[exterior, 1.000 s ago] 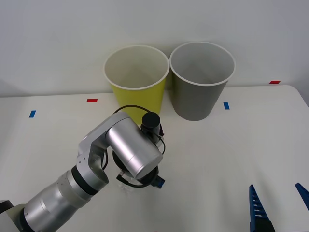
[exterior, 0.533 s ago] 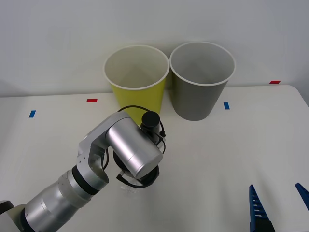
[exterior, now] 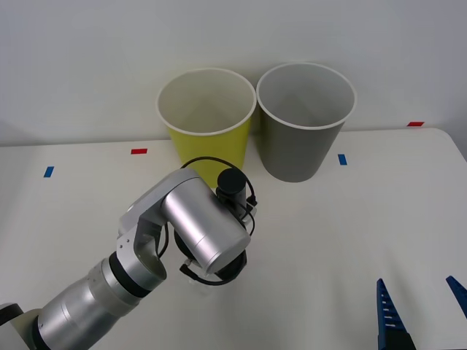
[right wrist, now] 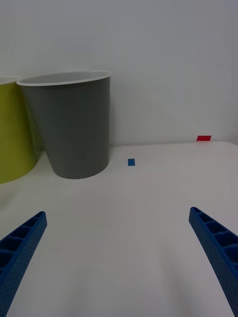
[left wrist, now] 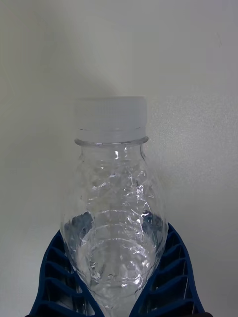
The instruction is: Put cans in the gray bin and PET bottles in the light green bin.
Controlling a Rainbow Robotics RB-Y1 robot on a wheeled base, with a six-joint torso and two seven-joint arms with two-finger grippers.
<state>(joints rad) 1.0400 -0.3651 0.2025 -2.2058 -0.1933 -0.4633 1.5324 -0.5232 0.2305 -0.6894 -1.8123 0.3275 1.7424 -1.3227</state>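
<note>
My left gripper [left wrist: 114, 237] is shut on the PET bottle [left wrist: 113, 208], a small clear crinkled bottle with a white cap, its blue fingers hugging the lower body from both sides. From the front, the silver left wrist [exterior: 204, 230] covers the gripper low over the table, in front of the light green bin [exterior: 211, 149]. The gray bin [exterior: 295, 153] stands just right of the green one. My right gripper [exterior: 422, 302] waits open at the table's near right corner. Cans are out of view.
Both bins stand upright and touching at the table's back edge by the white wall; the right wrist view has the gray bin [right wrist: 74, 129] and part of the light green bin [right wrist: 12, 133]. Small blue and red tape marks dot the white table [exterior: 350, 219].
The left wrist has shifted slightly toward the right and down. A blue fingertip that showed under it a second ago is now covered.
</note>
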